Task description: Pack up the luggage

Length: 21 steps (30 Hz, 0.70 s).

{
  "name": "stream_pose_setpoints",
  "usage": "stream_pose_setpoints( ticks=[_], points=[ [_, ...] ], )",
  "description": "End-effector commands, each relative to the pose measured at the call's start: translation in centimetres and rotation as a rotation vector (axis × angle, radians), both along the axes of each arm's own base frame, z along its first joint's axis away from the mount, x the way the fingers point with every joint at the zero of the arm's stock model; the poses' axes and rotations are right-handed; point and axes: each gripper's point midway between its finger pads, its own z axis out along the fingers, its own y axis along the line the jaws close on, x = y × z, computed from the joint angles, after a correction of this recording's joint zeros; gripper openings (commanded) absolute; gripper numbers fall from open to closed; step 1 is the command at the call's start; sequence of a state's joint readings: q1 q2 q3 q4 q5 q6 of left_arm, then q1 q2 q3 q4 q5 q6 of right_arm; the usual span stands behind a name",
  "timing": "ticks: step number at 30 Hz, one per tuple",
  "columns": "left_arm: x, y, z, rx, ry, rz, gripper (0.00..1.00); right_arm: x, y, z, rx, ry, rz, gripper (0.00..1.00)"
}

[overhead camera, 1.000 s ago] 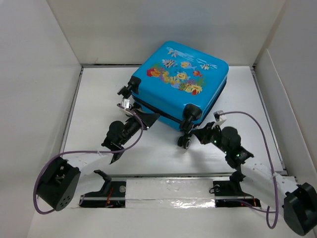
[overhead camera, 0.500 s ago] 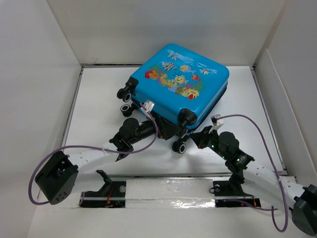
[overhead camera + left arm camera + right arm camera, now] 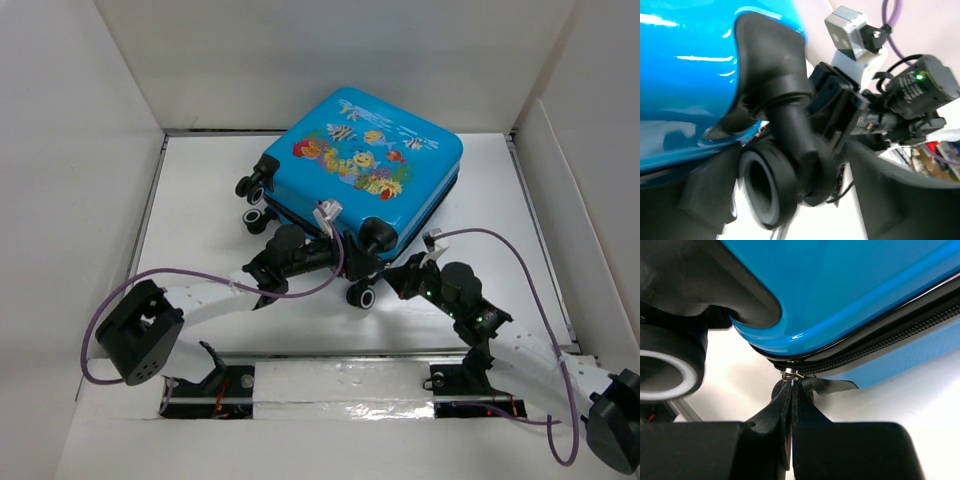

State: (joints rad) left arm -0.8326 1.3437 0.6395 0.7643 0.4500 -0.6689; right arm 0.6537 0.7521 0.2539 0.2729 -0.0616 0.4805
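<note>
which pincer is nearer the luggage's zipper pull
Right. The right pincer is shut on the zipper pull at the near corner of the luggage; the left pincer stands open around the wheel.

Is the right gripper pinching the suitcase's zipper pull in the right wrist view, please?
Yes, the right gripper is shut on the small metal zipper pull at the zipped seam of the luggage.

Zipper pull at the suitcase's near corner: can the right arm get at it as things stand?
Looks like yes: the right hand is shut on the zipper pull, at the seam of the suitcase. The wheel sits off to one side, with nothing in between.
</note>
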Motion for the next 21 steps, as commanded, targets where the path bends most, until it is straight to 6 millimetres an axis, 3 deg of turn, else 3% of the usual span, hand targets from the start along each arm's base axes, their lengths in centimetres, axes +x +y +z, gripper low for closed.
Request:
stream_pose_setpoints(
  ticks=[1,3,4,6,7,13,15,16,18,19,21],
  points=[
    [-0.3,-2.4,6.0,-0.168,-0.099,-0.077,0.69,0.8,0.6,5.0,0.065,-0.125,0.017,0.00],
    [-0.3,-4.0,7.9,-0.207,-0.110,-0.106,0.53,0.3,0.7,5.0,0.059,-0.116,0.031,0.00],
    [-0.1,-4.4,8.6,-0.222,-0.115,-0.112,0.40,-0.3,1.2,5.0,0.059,-0.110,0.054,0.00],
    [-0.5,-5.9,9.6,-0.238,-0.117,-0.141,0.30,-0.8,1.3,4.9,0.065,-0.100,0.054,0.00],
    [0.0,-6.6,11.2,-0.254,-0.136,-0.140,0.25,-1.5,1.8,4.9,0.079,-0.091,0.072,0.00],
    [-0.2,-11.6,14.0,-0.287,-0.137,-0.189,0.13,-1.9,3.0,5.5,0.189,-0.069,0.016,0.00],
    [0.2,-12.8,13.5,-0.284,-0.113,-0.190,0.12,-1.2,3.0,6.7,0.241,-0.092,-0.042,0.00],
    [-0.2,-13.6,14.2,-0.299,-0.112,-0.198,0.13,-0.7,2.8,7.0,0.272,-0.087,-0.079,0.00],
    [-0.3,-14.9,13.3,-0.293,-0.079,-0.208,0.19,0.1,2.6,8.4,0.356,-0.127,-0.133,0.00],
    [-0.8,-15.4,13.8,-0.303,-0.073,-0.226,0.29,0.5,2.6,8.9,0.390,-0.130,-0.154,0.00],
    [-0.5,-15.8,12.7,-0.279,-0.058,-0.223,0.43,1.1,2.5,10.0,0.460,-0.152,-0.182,0.00]
  ],
)
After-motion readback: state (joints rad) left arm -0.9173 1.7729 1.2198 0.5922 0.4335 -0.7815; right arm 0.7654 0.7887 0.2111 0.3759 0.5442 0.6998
